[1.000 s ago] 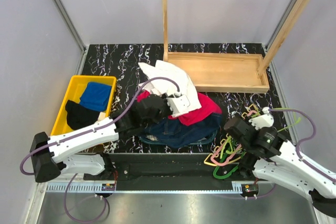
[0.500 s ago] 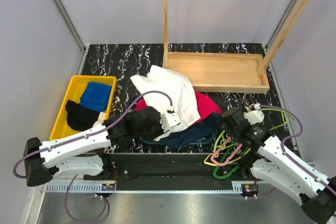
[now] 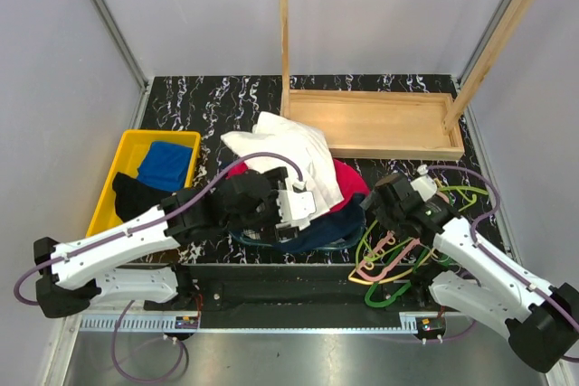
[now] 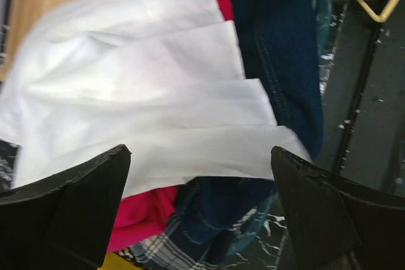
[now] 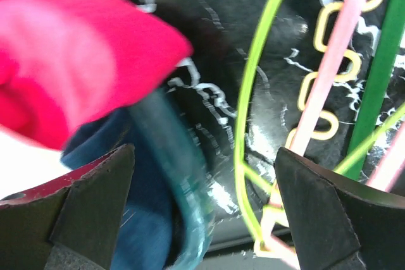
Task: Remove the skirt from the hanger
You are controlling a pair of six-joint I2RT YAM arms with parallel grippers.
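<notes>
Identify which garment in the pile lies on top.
The white garment: it overlaps the red garment and the navy denim, both partly beneath it.

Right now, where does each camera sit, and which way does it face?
Top external: fixed above and behind the arms, looking down on the table; both arms show, left hand and right hand.
Left wrist: on the left arm, looking down at the white garment; its fingers show at the bottom corners, apart.
Right wrist: on the right arm, facing the red garment and hangers; its fingers show likewise.
Shared: both wrist views catch the red garment and navy denim.
</notes>
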